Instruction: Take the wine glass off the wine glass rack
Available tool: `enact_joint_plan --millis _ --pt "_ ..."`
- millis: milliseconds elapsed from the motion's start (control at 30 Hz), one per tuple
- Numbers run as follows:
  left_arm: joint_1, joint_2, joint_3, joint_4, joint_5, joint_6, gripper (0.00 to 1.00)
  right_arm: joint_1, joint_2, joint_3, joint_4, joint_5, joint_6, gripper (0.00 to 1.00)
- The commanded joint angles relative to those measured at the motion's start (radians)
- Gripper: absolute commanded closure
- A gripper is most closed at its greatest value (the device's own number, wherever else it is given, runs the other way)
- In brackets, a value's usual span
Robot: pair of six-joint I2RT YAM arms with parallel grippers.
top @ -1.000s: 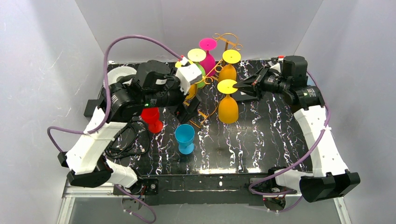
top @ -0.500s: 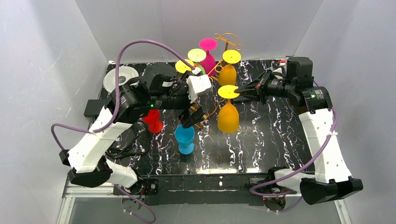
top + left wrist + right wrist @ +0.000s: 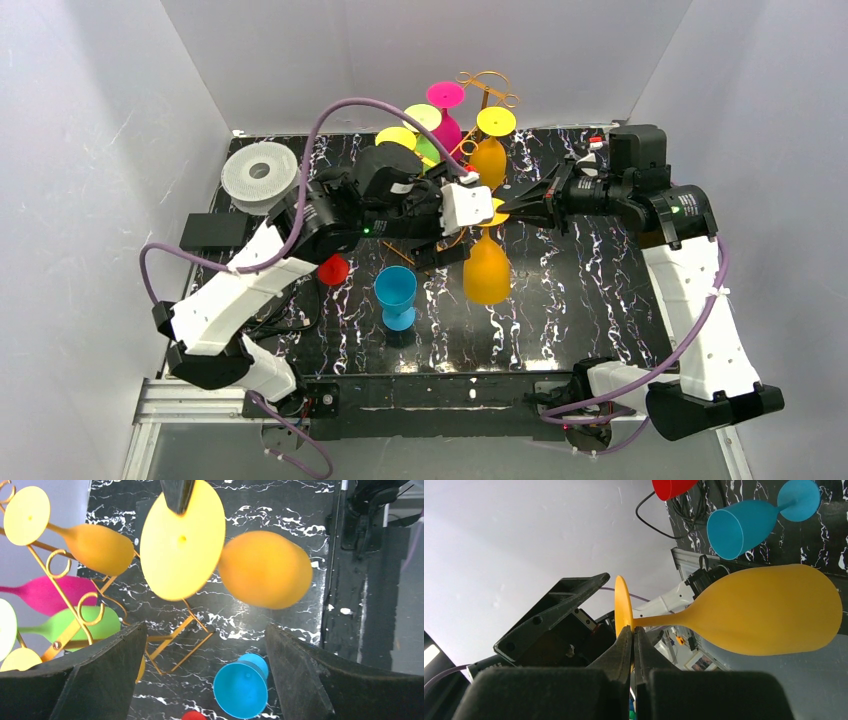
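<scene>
The orange wine glass [image 3: 487, 270] hangs foot-up from my right gripper [image 3: 507, 211], which is shut on the rim of its yellow foot disc [image 3: 622, 605]. Its bowl [image 3: 769, 610] is just in front of the golden wire rack [image 3: 483, 88], and I cannot tell whether it touches it. My left gripper [image 3: 445, 255] is open and empty beside the bowl. In the left wrist view its jaws [image 3: 205, 630] stand wide apart below the foot [image 3: 182, 540] and bowl [image 3: 265, 570]. The rack [image 3: 75, 625] still holds pink, green and other orange glasses.
A blue glass [image 3: 396, 295] and a red glass [image 3: 333, 268] stand on the black marbled table in front of the rack. A white spool [image 3: 258, 172] and a black box [image 3: 212, 232] sit at the left. Cables lie near the left arm.
My left arm has swung right, up against the orange glass. My right gripper has carried the glass a little nearer, away from the rack's arms.
</scene>
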Motion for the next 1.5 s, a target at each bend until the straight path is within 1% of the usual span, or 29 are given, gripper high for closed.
enact_joint_plan --millis 0,33,233,367,600,800,867,1000,1067,1267,1333,1400,1467 --pt "-0.028 0.016 0.025 0.035 -0.051 0.092 0.18 0.031 -0.015 0.050 -0.020 0.006 0.012 0.99" --pt "-0.031 0.026 0.033 0.038 -0.055 0.098 0.21 0.034 -0.015 0.049 -0.022 0.007 0.012 0.99" --pt "-0.041 0.069 0.073 0.037 -0.067 0.136 0.29 0.056 -0.003 0.050 -0.040 0.005 0.007 0.99" --pt "-0.043 0.082 0.079 0.035 -0.081 0.147 0.38 0.065 0.003 0.042 -0.045 -0.002 0.001 0.99" --pt "-0.048 0.096 0.097 0.013 -0.104 0.154 0.64 0.074 0.012 0.035 -0.029 -0.018 0.001 0.99" --pt "-0.048 0.091 0.100 -0.006 -0.119 0.153 0.93 0.074 0.014 0.025 -0.016 -0.028 0.001 0.99" --pt "-0.049 0.090 0.097 -0.006 -0.127 0.149 0.99 0.075 0.012 0.017 -0.008 -0.035 0.001 0.99" --pt "-0.051 0.085 0.095 -0.006 -0.131 0.136 1.00 0.076 0.007 0.001 0.018 -0.059 0.005 0.99" --pt "-0.054 0.081 0.095 -0.006 -0.134 0.128 1.00 0.075 0.007 -0.005 0.030 -0.072 0.002 0.92" --pt "-0.059 0.071 0.095 -0.001 -0.148 0.098 1.00 0.076 0.002 -0.005 0.037 -0.076 -0.014 0.53" --pt "-0.060 0.068 0.095 -0.001 -0.149 0.086 1.00 0.075 -0.005 -0.002 0.040 -0.068 -0.021 0.43" --pt "-0.060 0.063 0.095 -0.001 -0.189 0.072 1.00 0.075 -0.011 0.000 0.045 -0.060 -0.027 0.35" --pt "-0.060 0.055 0.091 -0.002 -0.199 0.053 1.00 0.075 -0.015 0.005 0.047 -0.052 -0.033 0.28"
